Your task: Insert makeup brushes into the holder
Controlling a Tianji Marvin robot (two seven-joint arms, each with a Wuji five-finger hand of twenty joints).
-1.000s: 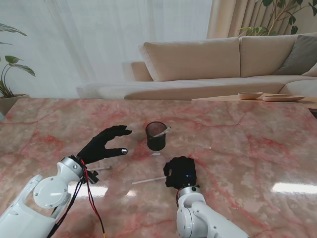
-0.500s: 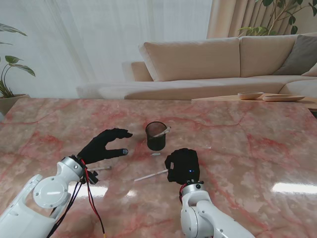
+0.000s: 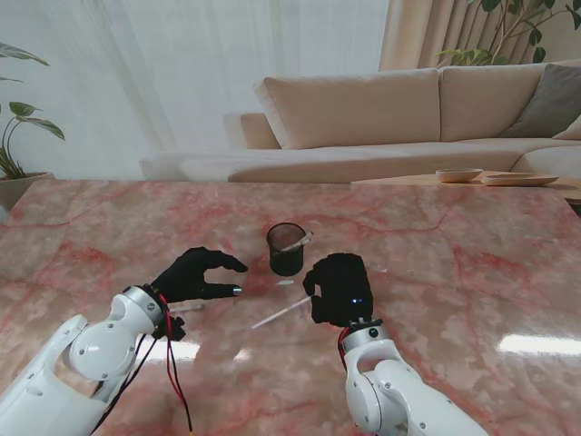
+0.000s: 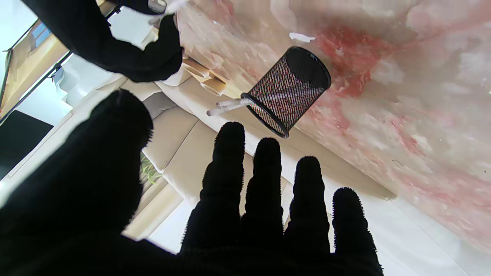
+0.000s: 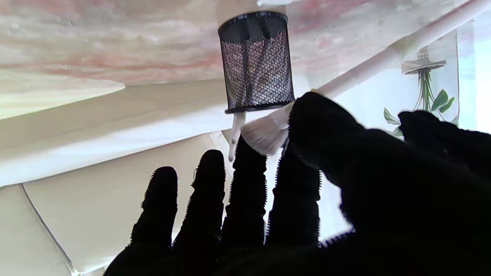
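Right hand (image 3: 338, 289) pinches white makeup brush (image 3: 280, 314) near one end — light, stiff, slippery, likely pivots. Mesh holder (image 3: 286, 250) just beyond fingertips. Left hand (image 3: 200, 273) half-curled, holding nothing.

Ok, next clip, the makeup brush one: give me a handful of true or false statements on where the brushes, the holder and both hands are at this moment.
1. The mesh holder stands upright on the marble table. True.
2. The holder is empty. False: two white brushes already lean in it, their ends past the rim.
3. The right hand holds a white brush. True: the right wrist view shows thumb and fingers pinching it.
4. The left hand grips the holder. False: it is apart from it, holding nothing.
5. The held brush is already over the holder's mouth. False: it is nearer to me than the holder.
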